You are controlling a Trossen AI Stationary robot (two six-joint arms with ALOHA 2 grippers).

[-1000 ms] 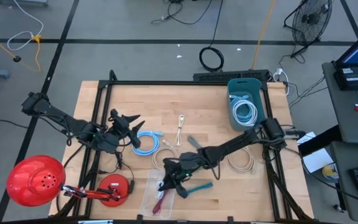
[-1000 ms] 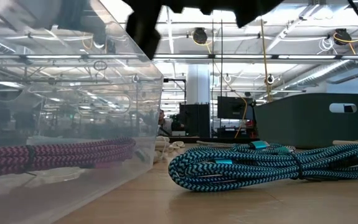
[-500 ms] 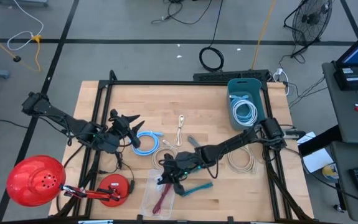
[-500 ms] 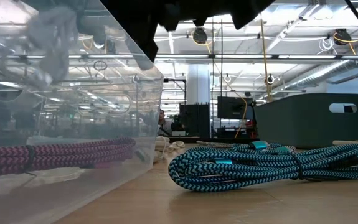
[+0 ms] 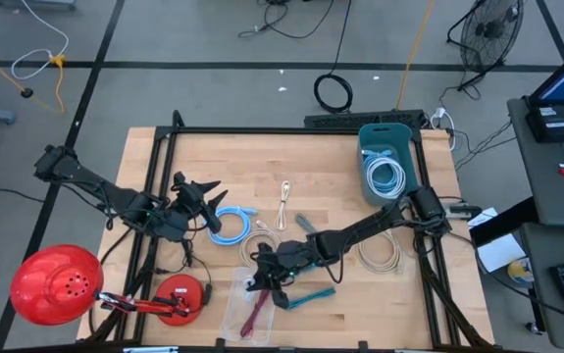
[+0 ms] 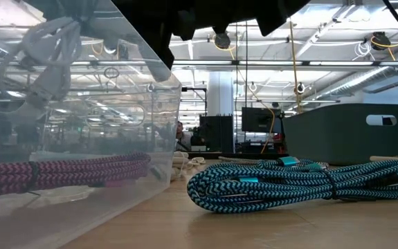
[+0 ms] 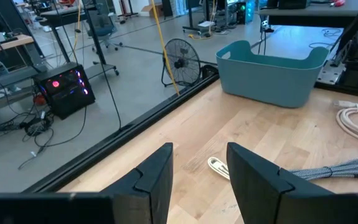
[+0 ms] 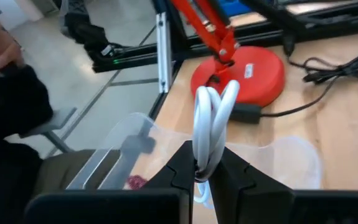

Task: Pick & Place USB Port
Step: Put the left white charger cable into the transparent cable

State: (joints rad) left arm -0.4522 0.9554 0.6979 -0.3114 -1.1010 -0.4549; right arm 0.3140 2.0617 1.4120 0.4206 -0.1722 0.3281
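Right gripper [image 8: 205,169] pinches the looped white cable [image 8: 211,121] above the clear bin [image 8: 138,146]. Released now, its loops could apparently snag the rim and spill outside.

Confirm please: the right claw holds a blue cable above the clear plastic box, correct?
Not quite. The cable in the right claw is white, not blue; the right wrist view shows this. The claw does hold it above the clear plastic box.
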